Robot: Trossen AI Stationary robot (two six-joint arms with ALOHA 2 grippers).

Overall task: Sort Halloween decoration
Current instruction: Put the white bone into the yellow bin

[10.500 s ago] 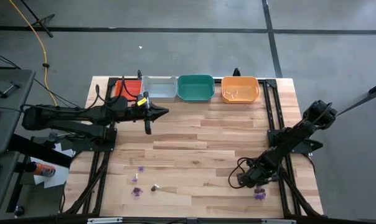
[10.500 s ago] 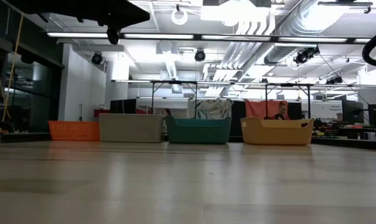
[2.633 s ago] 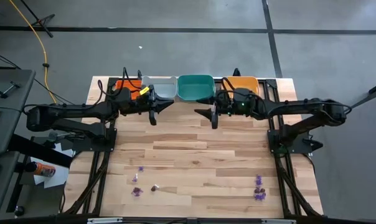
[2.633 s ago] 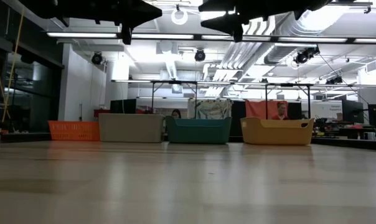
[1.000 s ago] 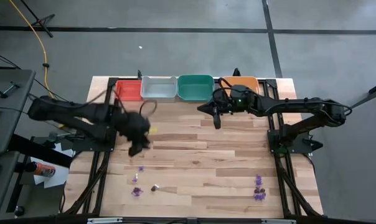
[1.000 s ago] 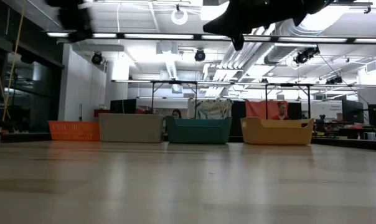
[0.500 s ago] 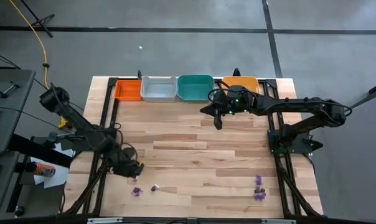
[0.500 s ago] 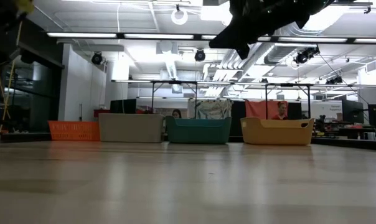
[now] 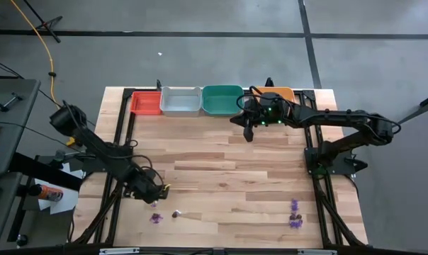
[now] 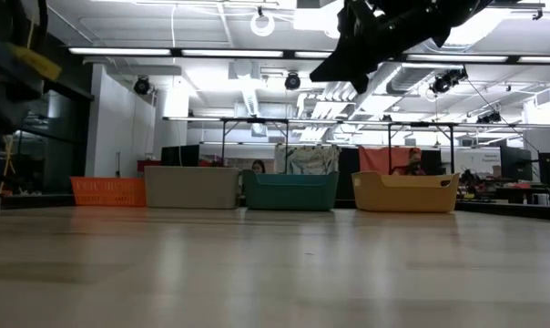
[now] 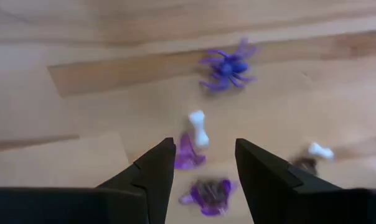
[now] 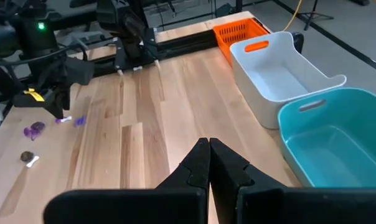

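Jaws partly open, the left gripper (image 11: pixel 200 163) hovers low over a cluster of trinkets at the table's near left: a purple spider (image 11: pixel 227 66), a small white bone (image 11: pixel 198 127), and purple pieces (image 11: pixel 206 194) partly hidden between its fingers. A dark blurred bit (image 11: pixel 305 164) is hard to identify. The right gripper (image 9: pixel 248 134), jaws pressed shut, hangs before the green tray (image 9: pixel 222 99). More purple trinkets (image 9: pixel 295 214) lie near right.
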